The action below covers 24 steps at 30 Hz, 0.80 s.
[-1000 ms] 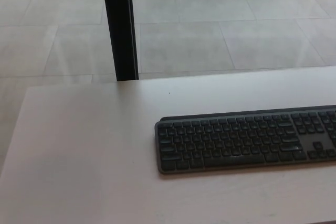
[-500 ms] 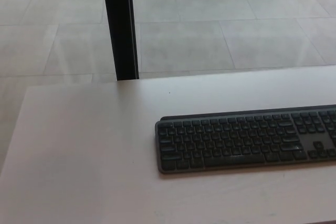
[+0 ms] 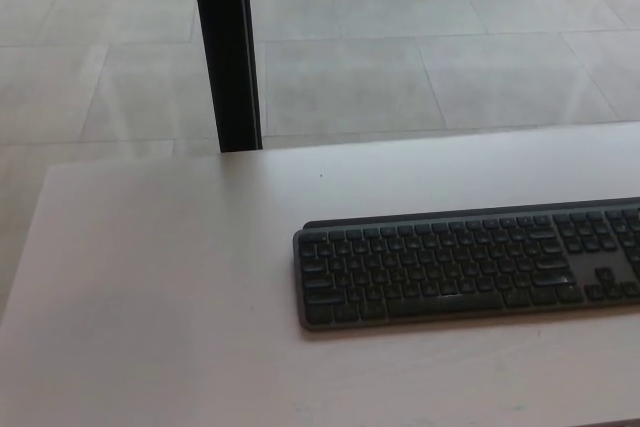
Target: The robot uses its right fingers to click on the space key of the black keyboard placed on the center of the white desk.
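Note:
A black keyboard (image 3: 468,262) lies flat on the white desk (image 3: 160,287), running from the middle of the picture off its right edge. Its long space key (image 3: 438,304) sits in the front row of keys, nearest me. Neither of my hands nor any part of my arms shows in the head view.
A black vertical post (image 3: 226,47) stands behind the desk's far edge, left of centre. Beyond it lies a grey tiled floor (image 3: 420,37). The desk's left edge (image 3: 28,267) slants toward the near left corner.
The whole picture has shifted very slightly, so the camera moved a little. The keyboard keeps its place on the desk.

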Available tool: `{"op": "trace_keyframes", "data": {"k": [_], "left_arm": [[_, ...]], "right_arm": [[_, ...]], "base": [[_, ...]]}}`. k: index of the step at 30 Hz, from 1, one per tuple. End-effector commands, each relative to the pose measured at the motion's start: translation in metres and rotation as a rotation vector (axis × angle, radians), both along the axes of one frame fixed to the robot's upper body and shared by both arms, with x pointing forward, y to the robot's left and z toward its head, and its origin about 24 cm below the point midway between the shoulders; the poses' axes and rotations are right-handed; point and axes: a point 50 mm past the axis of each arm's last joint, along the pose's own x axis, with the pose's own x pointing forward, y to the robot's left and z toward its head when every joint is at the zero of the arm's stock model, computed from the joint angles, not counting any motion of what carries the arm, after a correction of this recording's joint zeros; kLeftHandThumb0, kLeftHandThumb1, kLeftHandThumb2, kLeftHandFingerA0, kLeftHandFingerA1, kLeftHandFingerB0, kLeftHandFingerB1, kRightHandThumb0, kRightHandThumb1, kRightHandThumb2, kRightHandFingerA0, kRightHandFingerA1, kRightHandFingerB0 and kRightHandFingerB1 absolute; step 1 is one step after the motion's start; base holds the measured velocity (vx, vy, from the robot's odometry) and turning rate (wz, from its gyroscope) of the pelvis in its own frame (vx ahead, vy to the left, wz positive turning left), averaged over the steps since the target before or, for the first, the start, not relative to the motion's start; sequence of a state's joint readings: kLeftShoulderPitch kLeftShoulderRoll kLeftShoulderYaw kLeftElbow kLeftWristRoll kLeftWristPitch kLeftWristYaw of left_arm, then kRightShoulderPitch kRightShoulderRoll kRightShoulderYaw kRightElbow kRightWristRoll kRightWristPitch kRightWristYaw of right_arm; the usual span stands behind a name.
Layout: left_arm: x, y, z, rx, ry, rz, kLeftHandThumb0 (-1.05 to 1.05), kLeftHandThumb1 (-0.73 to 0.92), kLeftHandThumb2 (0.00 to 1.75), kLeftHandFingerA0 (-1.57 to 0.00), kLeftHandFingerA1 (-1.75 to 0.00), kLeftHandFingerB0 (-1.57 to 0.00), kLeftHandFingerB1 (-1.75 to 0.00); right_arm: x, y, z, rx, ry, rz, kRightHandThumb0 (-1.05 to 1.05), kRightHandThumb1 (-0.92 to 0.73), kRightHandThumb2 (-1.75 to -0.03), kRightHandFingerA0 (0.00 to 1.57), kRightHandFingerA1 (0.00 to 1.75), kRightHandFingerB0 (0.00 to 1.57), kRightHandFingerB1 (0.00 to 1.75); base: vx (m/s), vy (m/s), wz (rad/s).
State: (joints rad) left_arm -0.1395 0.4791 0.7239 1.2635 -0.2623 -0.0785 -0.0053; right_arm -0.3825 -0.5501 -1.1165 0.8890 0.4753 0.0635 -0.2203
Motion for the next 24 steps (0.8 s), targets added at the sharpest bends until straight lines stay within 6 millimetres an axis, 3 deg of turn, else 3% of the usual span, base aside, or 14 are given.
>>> {"op": "trace_keyframes", "data": {"k": [1, 2, 3, 6, 7, 8, 10, 12, 13, 14, 15, 16, 19, 24], "left_arm": [[-0.003, 0.008, 0.006, -0.007, -0.031, 0.034, -0.54, 0.72, 0.62, -0.64, -0.73, -0.54, -0.56], [-0.003, 0.008, 0.006, -0.004, -0.025, 0.036, -0.55, 0.71, 0.61, -0.68, -0.73, -0.58, -0.57], [-0.003, 0.007, 0.006, 0.001, -0.016, 0.040, -0.55, 0.71, 0.61, -0.66, -0.73, -0.56, -0.56], [-0.003, 0.007, 0.005, -0.004, -0.006, 0.032, -0.55, 0.72, 0.62, -0.63, -0.70, -0.52, -0.53], [-0.003, 0.007, 0.005, -0.012, -0.022, 0.033, -0.53, 0.72, 0.62, -0.63, -0.72, -0.51, -0.54], [-0.002, 0.006, 0.005, -0.018, -0.034, 0.033, -0.53, 0.72, 0.61, -0.61, -0.72, -0.52, -0.54], [-0.001, 0.005, 0.004, -0.019, -0.036, 0.026, -0.53, 0.73, 0.62, -0.61, -0.74, -0.51, -0.55], [0.000, 0.005, 0.005, -0.019, -0.032, 0.026, -0.54, 0.73, 0.62, -0.63, -0.77, -0.55, -0.58], [0.000, 0.005, 0.004, -0.013, -0.031, 0.031, -0.54, 0.72, 0.61, -0.65, -0.78, -0.56, -0.58], [0.000, 0.005, 0.004, -0.012, -0.030, 0.032, -0.54, 0.72, 0.61, -0.65, -0.78, -0.56, -0.58], [0.000, 0.004, 0.003, -0.028, -0.036, 0.051, -0.52, 0.72, 0.61, -0.65, -0.76, -0.56, -0.58], [0.000, 0.004, 0.003, -0.033, -0.040, 0.054, -0.52, 0.72, 0.61, -0.65, -0.75, -0.58, -0.60], [0.000, 0.004, 0.003, -0.010, -0.015, 0.025, -0.54, 0.73, 0.61, -0.67, -0.77, -0.58, -0.58], [0.001, 0.003, 0.003, -0.009, -0.017, 0.021, -0.54, 0.73, 0.62, -0.66, -0.78, -0.55, -0.56]], "right_arm": [[0.023, -0.002, 0.053, -0.064, -0.127, -0.043, -0.62, -0.42, -0.97, 0.79, 0.83, 0.74, 0.92], [0.028, 0.003, 0.058, -0.092, -0.135, -0.011, -0.61, -0.59, -0.63, 0.78, 0.72, 0.46, 0.79], [0.034, 0.009, 0.064, -0.121, -0.154, 0.037, -0.59, -0.59, -0.59, 0.78, 0.66, 0.47, 0.66], [0.051, 0.028, 0.077, -0.210, -0.144, 0.152, -0.57, -0.59, -0.58, 0.82, 0.62, 0.54, 0.55], [0.062, 0.044, 0.083, -0.292, -0.137, 0.266, -0.56, -0.59, -0.58, 0.78, 0.59, 0.52, 0.52], [0.068, 0.055, 0.088, -0.323, -0.122, 0.316, -0.55, -0.58, -0.58, 0.83, 0.59, 0.54, 0.51], [0.074, 0.067, 0.092, -0.342, -0.122, 0.349, -0.52, -0.57, -0.57, 0.84, 0.60, 0.58, 0.49], [0.079, 0.078, 0.095, -0.348, -0.127, 0.397, -0.45, -0.58, -0.57, 0.74, 0.58, 0.50, 0.46], [0.089, 0.100, 0.098, -0.389, -0.125, 0.495, -0.37, -0.65, -0.58, 0.68, 0.57, 0.43, 0.43], [0.089, 0.103, 0.098, -0.392, -0.123, 0.507, -0.37, -0.65, -0.58, 0.68, 0.57, 0.43, 0.43], [0.103, 0.132, 0.096, -0.467, -0.071, 0.642, -0.41, -0.65, -0.59, 0.78, 0.55, 0.49, 0.41], [0.106, 0.139, 0.094, -0.485, -0.061, 0.671, -0.40, -0.65, -0.59, 0.84, 0.55, 0.53, 0.42], [0.123, 0.173, 0.079, -0.543, 0.015, 0.837, -0.35, -0.62, -0.58, 0.86, 0.56, 0.54, 0.41], [0.131, 0.197, 0.060, -0.589, 0.090, 1.012, -0.25, -0.61, -0.58, 0.86, 0.59, 0.49, 0.41]], "base": [[0.00, 0.000, 0.00], [0.00, 0.000, 0.00], [0.00, 0.000, 0.00], [0.00, 0.000, 0.00], [0.00, 0.000, 0.00], [0.00, 0.000, 0.00], [0.00, 0.000, 0.00], [0.00, 0.000, 0.00], [0.00, 0.000, 0.00], [0.00, 0.000, 0.00], [0.00, 0.000, 0.00], [0.00, 0.000, 0.00], [0.00, 0.000, 0.00], [0.00, 0.000, 0.00]]}}
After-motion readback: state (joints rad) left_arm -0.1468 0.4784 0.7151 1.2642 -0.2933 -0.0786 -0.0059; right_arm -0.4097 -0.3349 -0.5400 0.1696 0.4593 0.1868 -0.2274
